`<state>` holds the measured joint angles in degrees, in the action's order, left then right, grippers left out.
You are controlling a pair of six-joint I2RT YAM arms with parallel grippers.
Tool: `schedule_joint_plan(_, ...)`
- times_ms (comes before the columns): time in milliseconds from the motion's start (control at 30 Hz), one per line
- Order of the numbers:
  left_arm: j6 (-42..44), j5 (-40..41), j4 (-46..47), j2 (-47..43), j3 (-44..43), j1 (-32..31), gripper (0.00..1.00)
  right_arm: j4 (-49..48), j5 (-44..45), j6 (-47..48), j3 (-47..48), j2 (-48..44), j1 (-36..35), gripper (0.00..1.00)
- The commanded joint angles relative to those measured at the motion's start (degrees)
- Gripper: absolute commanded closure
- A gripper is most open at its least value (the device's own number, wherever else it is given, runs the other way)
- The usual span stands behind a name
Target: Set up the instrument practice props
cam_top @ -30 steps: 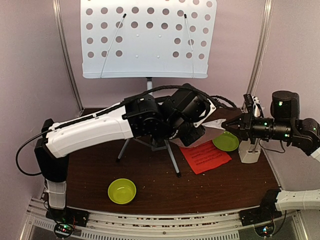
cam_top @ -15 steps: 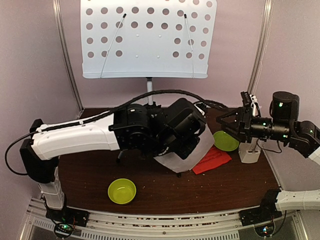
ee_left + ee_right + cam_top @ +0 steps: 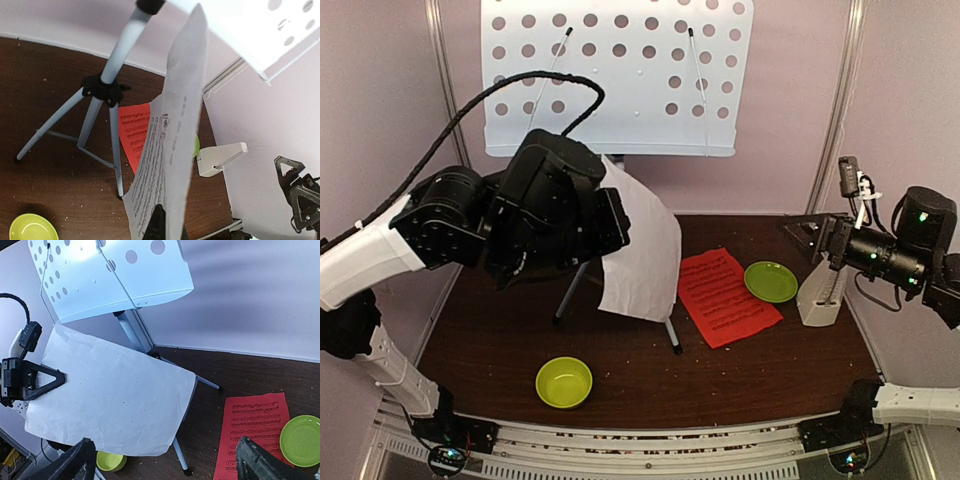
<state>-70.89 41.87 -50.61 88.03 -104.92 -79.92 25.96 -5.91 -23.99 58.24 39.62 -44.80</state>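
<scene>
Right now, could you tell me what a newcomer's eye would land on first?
The white sheet-music page, pinched at its edge by the left gripper and hanging in mid-air near centre. Behind it stands the perforated music stand, and a red page lies flat on the table right of centre.

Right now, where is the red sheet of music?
In the overhead view, the red sheet lies flat right of centre, between the stand's legs and the green plate.

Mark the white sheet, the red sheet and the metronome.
white sheet (image 3: 642, 250), top external view, middle of the hanging page
red sheet (image 3: 725, 298), top external view, centre of the printed side
metronome (image 3: 817, 303), top external view, lower front face
</scene>
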Motion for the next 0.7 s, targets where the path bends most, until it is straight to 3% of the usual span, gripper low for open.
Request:
schedule_joint_plan(0, -19.1, 4.2, -2.6, -1.1, 3.5, 0.1, 1.0, -5.8, 1.2, 10.5, -4.0, 0.0, -0.5, 0.0)
schedule_joint_plan(133, -29.0, 5.0, -7.8, 0.8, 0.4, 0.1, 1.0, -16.8, -6.8, 7.2, -10.0, -1.9, -0.5, 0.0)
schedule_joint_plan(233, -40.6, 4.1, -15.9, 2.9, -3.0, 0.1, 1.0, -14.4, -13.7, 7.7, -7.3, 2.1, -1.2, 0.0)
schedule_joint_plan(500, -60.1, 3.5, -19.3, 0.8, -0.1, 0.0, 1.0, -8.7, 0.3, 19.5, -5.9, 5.1, -13.6, 0.0)
schedule_joint_plan(667, -62.7, 5.2, -19.2, 0.8, -3.3, -0.4, 1.0, -5.7, 9.5, 25.3, -2.4, 9.7, -24.7, 0.0)
